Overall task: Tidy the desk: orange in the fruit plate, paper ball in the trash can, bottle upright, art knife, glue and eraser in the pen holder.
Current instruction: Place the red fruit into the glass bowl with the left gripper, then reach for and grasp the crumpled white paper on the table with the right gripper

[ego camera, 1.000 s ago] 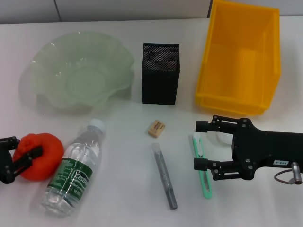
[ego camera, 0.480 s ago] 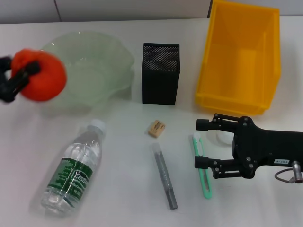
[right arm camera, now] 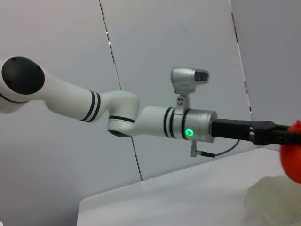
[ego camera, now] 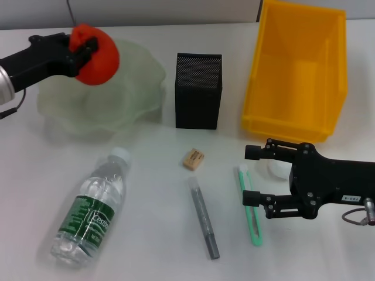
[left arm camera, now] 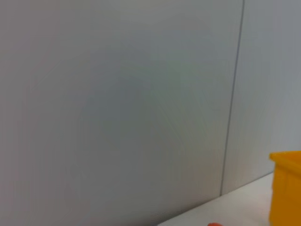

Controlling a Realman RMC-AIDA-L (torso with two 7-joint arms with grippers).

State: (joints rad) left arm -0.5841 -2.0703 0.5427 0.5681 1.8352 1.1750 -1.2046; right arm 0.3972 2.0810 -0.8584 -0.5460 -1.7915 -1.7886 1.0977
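Above fruit plate [ego camera: 117, 111], orange [ego camera: 95, 47] now (moved rightward).

Grey panelled wall [right arm camera: 164, 37] (thin seams)

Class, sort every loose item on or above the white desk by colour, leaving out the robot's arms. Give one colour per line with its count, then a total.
Red-orange: 1, orange
Pale green or mint: 2, fruit plate, art knife
Black: 1, pen holder
Yellow: 1, trash can
Clear: 1, bottle
Tan: 1, eraser
Grey: 1, glue
White: 1, ball
Total: 9
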